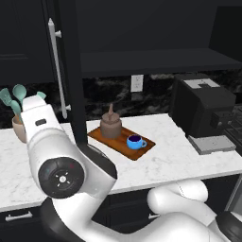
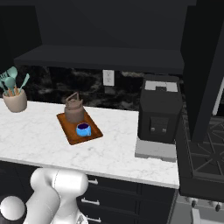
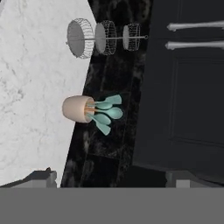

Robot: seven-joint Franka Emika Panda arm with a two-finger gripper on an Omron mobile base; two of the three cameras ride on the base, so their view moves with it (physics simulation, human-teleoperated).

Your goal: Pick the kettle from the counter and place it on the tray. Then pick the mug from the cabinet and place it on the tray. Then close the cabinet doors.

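Flat even rendered light, dim black cabinetry (detail lost), soft faint shadows

Brown-grey kettle [image 1: 111, 125] and blue mug [image 1: 136, 141] stand upright on the reddish-brown tray [image 1: 108, 140], on the white marble counter [image 1: 179, 158]. Black cabinet door [image 1: 73, 71] stands open.

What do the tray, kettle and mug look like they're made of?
Tray: reddish-brown with grain-like streaks, probably wood, dull finish. Kettle: brown-grey, no glints, perhaps matte ceramic or cast metal; can't tell which. Mug: even bright blue with dark inside, likely glazed ceramic or plastic.
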